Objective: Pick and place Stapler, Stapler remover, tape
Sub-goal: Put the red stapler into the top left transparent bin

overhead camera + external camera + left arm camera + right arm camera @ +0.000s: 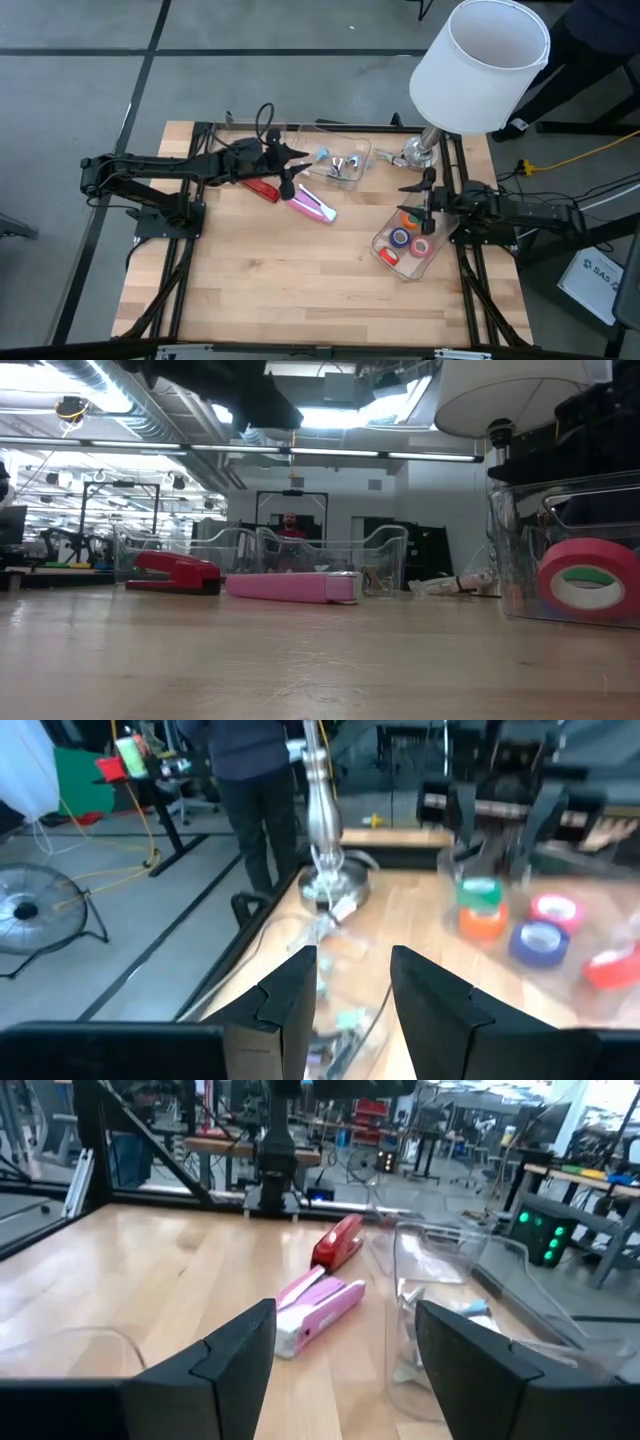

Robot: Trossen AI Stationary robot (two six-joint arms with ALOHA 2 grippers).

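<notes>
Two staplers flat on the wooden desk (270,270), just beside each other: glossy red plastic stapler (262,188) and pink plastic stapler (314,207). Coloured ring-shaped tape rolls (408,236) already in a clear plastic bin (384,255) by the right side; small silvery claw-shaped staple removers (345,168) in a second clear tray (362,152) at the far edge.

Left tool (291,160) spread and empty above that tray. Right tool (422,202) parted, empty, over the tape bin.

Likely rigid and moderately heavy, with smooth slippery shells; best pinched across the narrow width near mid-body, to avoid tipping.
</notes>
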